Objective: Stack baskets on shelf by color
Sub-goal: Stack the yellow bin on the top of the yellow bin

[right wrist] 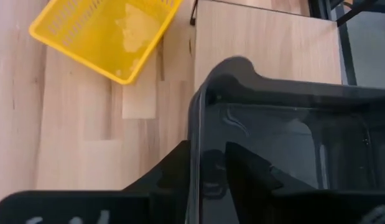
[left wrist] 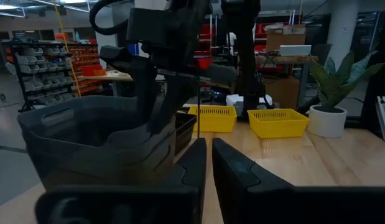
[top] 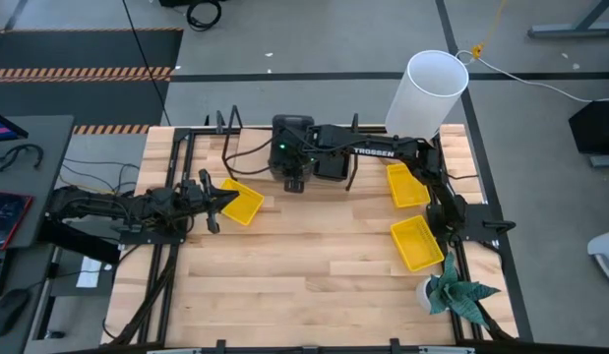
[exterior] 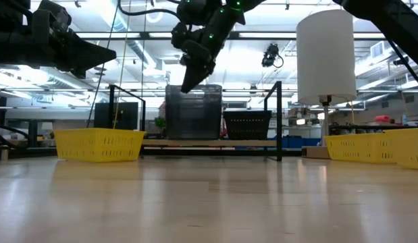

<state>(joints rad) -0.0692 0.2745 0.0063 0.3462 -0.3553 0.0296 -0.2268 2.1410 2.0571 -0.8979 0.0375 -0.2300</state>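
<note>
Our right pincer hangs pointing down at the far middle, fingers parted; our left pincer waits at the left, nearly closed.

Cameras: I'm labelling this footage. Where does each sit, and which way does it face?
High: overhead, straight down on the table; both arms show.
Low: tabletop height, facing the shelf; right hand hangs in.
Left wrist: on left arm, looking across past the left hand.
Right wrist: on right arm, looking down over the right hand.
Low and right wrist share the grey basket.
</note>
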